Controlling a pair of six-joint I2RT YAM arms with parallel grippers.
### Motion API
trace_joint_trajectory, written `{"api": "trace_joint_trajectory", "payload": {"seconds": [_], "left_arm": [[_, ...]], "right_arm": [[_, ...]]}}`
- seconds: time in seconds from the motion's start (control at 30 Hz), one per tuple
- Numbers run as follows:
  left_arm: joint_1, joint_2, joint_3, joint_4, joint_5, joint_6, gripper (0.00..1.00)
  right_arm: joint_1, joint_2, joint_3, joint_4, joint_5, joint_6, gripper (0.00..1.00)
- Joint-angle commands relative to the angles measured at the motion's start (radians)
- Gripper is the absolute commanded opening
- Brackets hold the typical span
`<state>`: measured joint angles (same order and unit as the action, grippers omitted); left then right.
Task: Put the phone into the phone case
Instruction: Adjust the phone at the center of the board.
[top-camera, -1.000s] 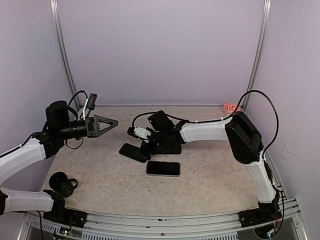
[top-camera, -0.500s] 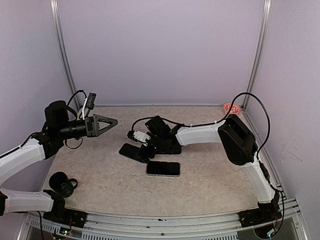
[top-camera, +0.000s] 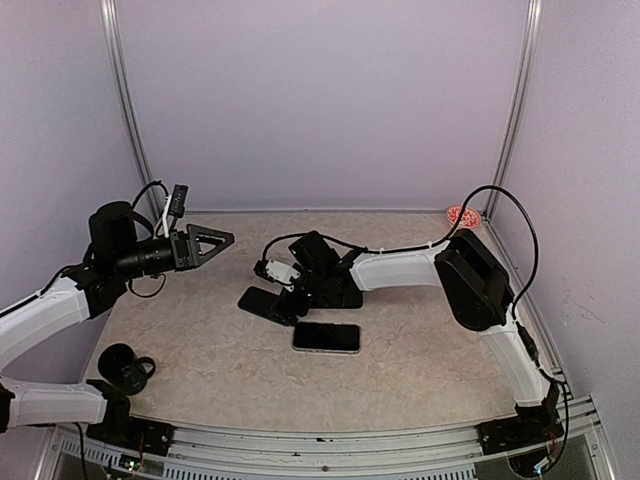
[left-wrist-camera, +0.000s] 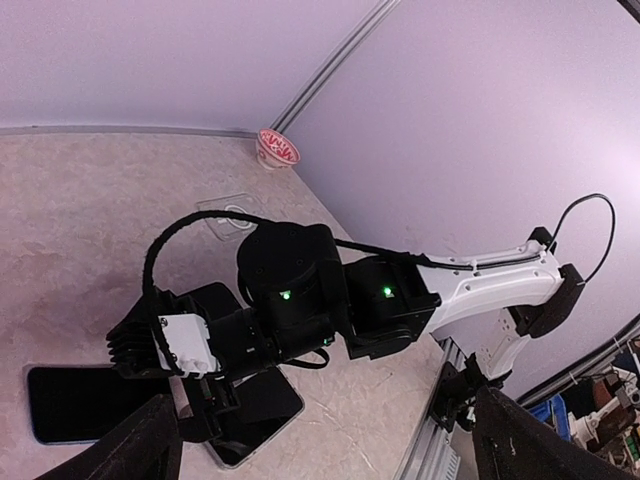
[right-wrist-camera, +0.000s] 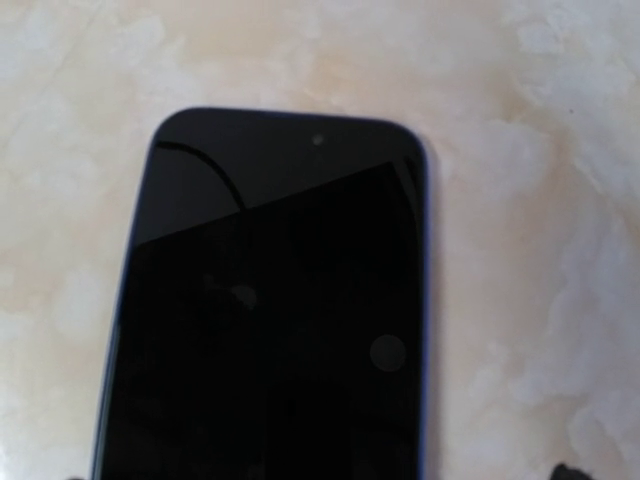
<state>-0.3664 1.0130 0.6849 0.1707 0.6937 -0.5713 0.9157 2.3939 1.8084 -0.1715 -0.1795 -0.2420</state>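
**Right gripper is settling over the phone; nothing is being gripped yet**

You are watching the right arm finish its approach. Over the last second its elbow has been swinging inward and dropping. That is carrying the right gripper down and a little toward 9 o'clock, so it is now hanging just above the 3 o'clock end of the phone. Through the last half of that second the arm is barely moving. Its jaws are standing spread wide. The right wrist view is showing the dark, blue-rimmed glass lying bare on the worktop, with nothing pinching it.

The phone is lying left of the worktop's middle and is not shifting. The pale-rimmed piece, another phone, is sitting near it at about 4 o'clock, apart from it, and is not shifting either. I am taking the clear piece behind the right gripper for the phone case, so check that reading.

The left gripper is rolling slightly where it is hovering, at about 10 o'clock from the phone. Its jaws are spread and holding nothing.

For the task, the reach is looking nearly done and the grasp is coming next. You are probably going to need the jaws closing across the phone's long edges before any carry toward the case. A flat, glossy slab like this is likely to slip.
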Motion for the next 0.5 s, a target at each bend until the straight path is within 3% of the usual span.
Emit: {"api": "trace_joint_trajectory", "payload": {"seconds": [0.0, 0.47], "left_arm": [[-0.004, -0.006, 0.018, -0.044, -0.076, -0.005, 0.99], [0.013, -0.008, 0.041, -0.134, -0.253, -0.056, 0.99]], "right_arm": [[0.022, 0.034, 0.036, -0.036, -0.011, -0.007, 0.99], [0.035, 0.054, 0.058, -0.080, -0.023, -0.005, 0.99]]}}
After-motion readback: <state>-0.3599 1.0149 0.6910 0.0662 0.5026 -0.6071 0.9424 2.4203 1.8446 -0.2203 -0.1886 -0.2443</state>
